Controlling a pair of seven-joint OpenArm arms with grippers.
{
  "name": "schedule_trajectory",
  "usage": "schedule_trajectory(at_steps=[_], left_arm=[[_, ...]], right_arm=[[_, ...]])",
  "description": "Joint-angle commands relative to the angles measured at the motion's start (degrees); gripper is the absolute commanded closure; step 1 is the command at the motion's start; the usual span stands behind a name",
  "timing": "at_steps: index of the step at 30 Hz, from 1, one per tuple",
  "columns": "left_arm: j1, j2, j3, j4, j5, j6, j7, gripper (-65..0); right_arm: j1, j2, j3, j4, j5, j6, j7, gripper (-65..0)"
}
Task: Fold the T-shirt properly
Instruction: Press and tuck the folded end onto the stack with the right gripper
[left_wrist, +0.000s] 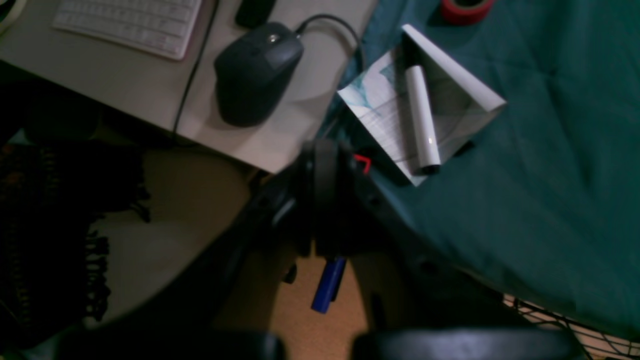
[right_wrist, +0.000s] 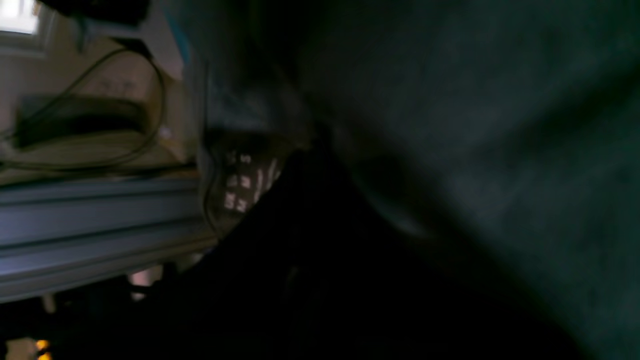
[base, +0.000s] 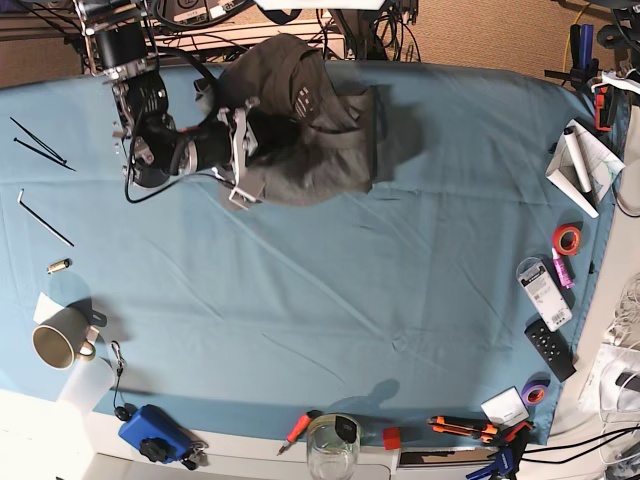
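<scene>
A: Where do we stand? The shirt (base: 305, 125) is bunched in a heap at the far edge of the cloth (base: 330, 300), and our right gripper (base: 240, 150) sits at the heap's rim, its fingers pressed together. We think they pinch a fold of the shirt, though the wrist view is too dark and blurred to show the contact itself.

B: And our left gripper (left_wrist: 327, 277)? It hangs off the table's side, beyond the cloth's edge, fingers shut on nothing we can see — well apart from the shirt, and just showing at the top right corner of the base view.

A: So the step in hand, as we judge it, is spreading the heap flat before any fold. We would draw the pinched edge out along the cloth slowly, keeping it low, so the fabric slides open rather than rolls into a tighter ball.

B: Agreed — and one pinch will only drag the lump. We would want the left gripper in on the opposite side of the heap.

A: The cloth has wide bare ground on the near side of the fingers. The clutter keeps to the margins: a mug (base: 58, 343), a red tape roll (base: 567, 239), a remote (base: 551, 349), a glass (base: 332, 452).

B: Off the cloth, by the left fingers, stand a mouse (left_wrist: 257, 70) and a keyboard (left_wrist: 130, 22).
</scene>
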Motion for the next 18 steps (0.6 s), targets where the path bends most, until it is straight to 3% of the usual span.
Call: schedule_trajectory(at_steps=[1,3,7,9,13,18], left_arm=[[0.4,-0.6,-0.4,0.9,-0.2,0.2,-1.5,0.0],[0.4,-0.6,-0.4,0.9,-0.2,0.2,-1.4,0.0],[0.4,-0.6,-0.4,0.9,-0.3,-0.6,-1.5,0.0],[0.4,-0.6,-0.4,0.9,-0.5,-0.6,-1.5,0.0],[0.4,-0.6,-0.4,0.9,-0.7,-0.6,-1.4,0.0],[0.4,-0.6,-0.4,0.9,-0.7,-0.6,-1.9,0.0]], right_arm=[[1.1,0.0,0.1,-0.4,-3.7,-0.6,-0.2,0.0],[1.5,-0.1,0.1,0.2,-0.3,-0.6,-0.8,0.0],[1.5,-0.1,0.1,6.5,12.8,-0.6,-0.8,0.0],[1.3,0.1,0.1,10.6,14.4,-0.6,-0.8,0.0],[1.3,-0.5,0.1,13.5,13.6,-0.6,-0.8,0.0],[1.2,-1.4,0.0,12.8,1.6,-0.6,-0.8,0.0]])
